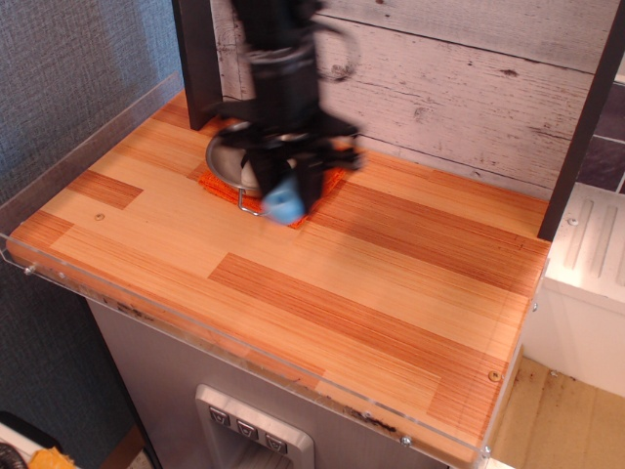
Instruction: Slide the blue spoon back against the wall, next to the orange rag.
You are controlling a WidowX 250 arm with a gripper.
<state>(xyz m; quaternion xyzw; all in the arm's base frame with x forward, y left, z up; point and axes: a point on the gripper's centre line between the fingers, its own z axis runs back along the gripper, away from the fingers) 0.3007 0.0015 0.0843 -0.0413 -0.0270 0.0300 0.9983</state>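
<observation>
At the left a steel bowl (227, 161) sits on the bright orange textured rag (330, 182). Above them the blurred black gripper (286, 195) holds the light-blue plastic spoon (283, 203) in closed jaws, clear of the wooden tabletop (391, 283). Carry it right past the rag's edge, lower gently, and release against the whitewashed plank wall (439, 88).

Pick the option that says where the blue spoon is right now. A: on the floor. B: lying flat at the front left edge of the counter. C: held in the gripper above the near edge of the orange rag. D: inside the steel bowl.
C: the blue spoon hangs clamped in the gripper over the near edge of the orange rag, beside the steel bowl.
</observation>
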